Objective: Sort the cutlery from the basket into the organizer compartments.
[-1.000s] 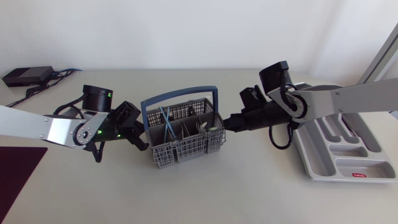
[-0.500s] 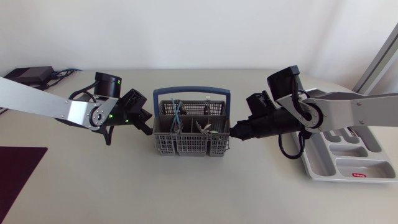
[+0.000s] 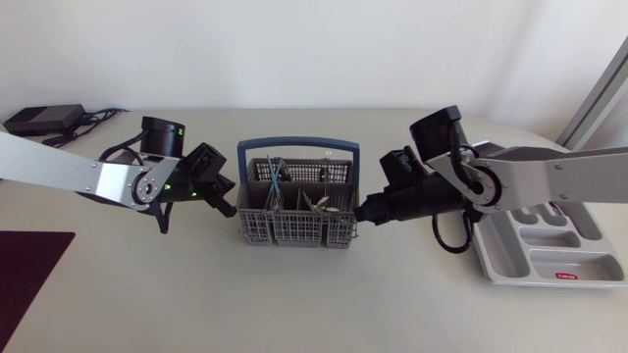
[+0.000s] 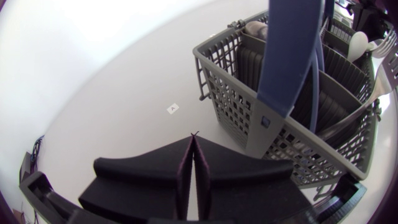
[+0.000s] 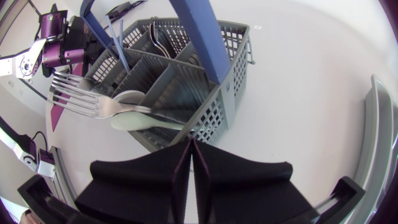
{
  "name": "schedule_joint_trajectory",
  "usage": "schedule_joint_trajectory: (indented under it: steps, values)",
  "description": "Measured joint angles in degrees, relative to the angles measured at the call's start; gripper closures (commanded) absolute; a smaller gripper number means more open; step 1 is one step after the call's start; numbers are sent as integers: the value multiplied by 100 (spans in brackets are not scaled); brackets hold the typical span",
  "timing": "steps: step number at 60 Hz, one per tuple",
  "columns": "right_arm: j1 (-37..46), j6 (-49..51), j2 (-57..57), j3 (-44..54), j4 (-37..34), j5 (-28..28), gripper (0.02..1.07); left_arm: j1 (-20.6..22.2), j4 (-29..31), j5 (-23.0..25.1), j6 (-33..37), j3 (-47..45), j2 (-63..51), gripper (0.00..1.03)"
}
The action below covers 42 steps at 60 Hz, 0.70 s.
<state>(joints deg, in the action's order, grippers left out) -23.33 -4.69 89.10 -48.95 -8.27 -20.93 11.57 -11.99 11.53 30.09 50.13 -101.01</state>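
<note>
At mid-worktop [image 3: 314, 294] stands the basket [image 3: 294, 224], upright, its blue handle [image 3: 299, 146] arched across it. The organizer [image 3: 488, 257] lies well apart from it, on the right arm's side. The left gripper [image 4: 194, 137] sits just beside one end wall of the basket and the right gripper [image 5: 191, 142] just beside the opposite end wall. Each has its fingers pressed together with nothing between them. Whether either tip touches the mesh cannot be told.

Step in hand, as judged: sorting has begun, and the arms are now adjusting the basket. Some cutlery already lies in the organizer's back compartments, and the rest of the cutlery seen is in the basket.

The next move probably calls for one gripper to part its fingers, rise over the rim clear of the handle, and close on a single protruding piece. The right arm is the nearer to the organizer.

The basket is grey open mesh, divided into cells. A fork [image 5: 79, 98], tines up, and a pale spoon [image 5: 140, 120] lean out at the right gripper's end. Thin blue pieces [image 5: 116, 50] stand in cells at the left gripper's end.
</note>
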Motion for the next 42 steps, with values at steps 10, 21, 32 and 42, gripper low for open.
schedule_joint_trajectory:
  steps: [10, 21, 32, 42]
  values:
    - [-33, 2, 74, -68, 0, 20, 97, -2, 9, 20, 35, -160, 188, 100]
    - [-127, 44, 146, -146, 55, 205, 95, -11, -52, 140, -4, -216, 321, 100]
    - [-166, 234, 13, -142, 59, 614, 61, -229, 293, 179, -26, -232, 568, 87]
    - [-136, 411, -483, 28, -17, 901, 51, -334, 748, 181, -31, -382, 1259, 78]
